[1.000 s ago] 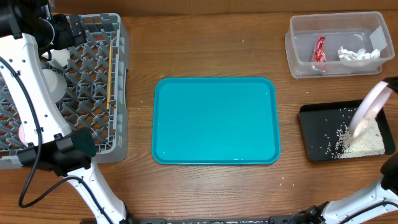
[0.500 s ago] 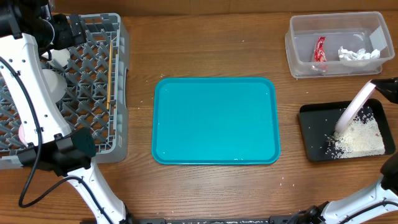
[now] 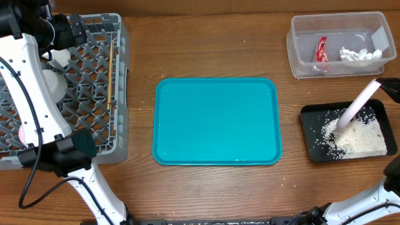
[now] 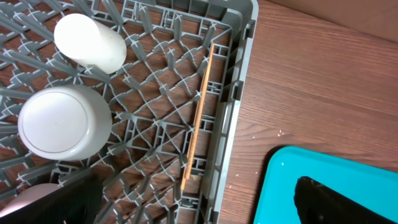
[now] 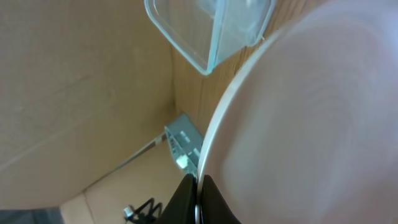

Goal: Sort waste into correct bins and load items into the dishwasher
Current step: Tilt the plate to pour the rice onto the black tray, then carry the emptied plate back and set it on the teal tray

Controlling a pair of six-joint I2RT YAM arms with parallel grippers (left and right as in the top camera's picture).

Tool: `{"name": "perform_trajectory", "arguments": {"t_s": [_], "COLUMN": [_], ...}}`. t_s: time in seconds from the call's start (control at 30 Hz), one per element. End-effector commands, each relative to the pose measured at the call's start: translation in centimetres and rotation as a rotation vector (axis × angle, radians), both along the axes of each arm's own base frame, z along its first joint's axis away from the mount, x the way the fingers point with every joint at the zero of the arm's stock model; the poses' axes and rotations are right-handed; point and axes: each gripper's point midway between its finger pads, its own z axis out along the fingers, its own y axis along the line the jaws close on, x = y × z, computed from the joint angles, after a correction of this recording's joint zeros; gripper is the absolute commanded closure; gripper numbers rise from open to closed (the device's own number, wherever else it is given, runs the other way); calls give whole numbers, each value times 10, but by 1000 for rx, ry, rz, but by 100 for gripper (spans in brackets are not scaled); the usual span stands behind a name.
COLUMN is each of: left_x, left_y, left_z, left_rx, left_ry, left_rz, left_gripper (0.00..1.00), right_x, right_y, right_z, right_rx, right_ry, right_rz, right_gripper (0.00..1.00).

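Since a second ago, more rice has scattered leftward in the black tray. I see the plate steeply tilted over it, pinched tight by my right gripper. Left gripper gapes wide, empty, above the dish rack.

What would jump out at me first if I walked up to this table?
The big, bright teal tray sits right in the middle. At the right edge, the right gripper tilts a white plate over a black tray scattered with rice. At the left, a grey rack holds white dishes.
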Motion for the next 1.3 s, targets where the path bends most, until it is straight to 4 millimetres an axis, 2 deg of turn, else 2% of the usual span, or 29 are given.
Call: {"name": "perform_trajectory", "arguments": {"t_s": [0.0,0.07,0.1,0.2,0.33,0.4,0.5,0.63,0.73,0.83,0.87,0.97,1.03,1.27], "left_x": [2,2,2,2,2,2,2,2,2,2,2,2,2,2], "left_y": [0,0,0,0,0,0,0,0,0,0,0,0,0,0], "left_z": [-4,-4,-4,-4,-4,-4,-4,-4,-4,-4,-4,-4,-4,-4], "left_rx": [-5,-5,-5,-6,-5,-5,-5,-5,-5,-5,-5,-5,-5,-5], "left_ry": [7,7,7,7,7,7,7,7,7,7,7,7,7,7], "left_rz": [10,10,10,10,10,10,10,10,10,10,10,10,10,10], "left_gripper": [0,0,0,0,0,0,0,0,0,0,0,0,0,0], "right_x": [-3,-5,-2,4,3,2,6,8,10,11,17,33,39,49], "right_y": [3,12,9,-1,2,13,33,65,98,134,152,178,207,353], "right_z": [9,27,30,25,28,32,67,97,121,133,128,106,93,52], "right_rx": [-2,60,59,75,77,116,190,150,76,-26,-130,-377,-492,-671], "right_ry": [1,-91,-123,-67,-92,-79,-262,-351,-408,-391,-337,-232,-201,-263], "right_rz": [-11,14,8,-52,-34,-21,32,111,210,306,341,368,429,700], "right_gripper": [96,96,96,96,96,96,96,96,96,96,96,96,96,96]}}
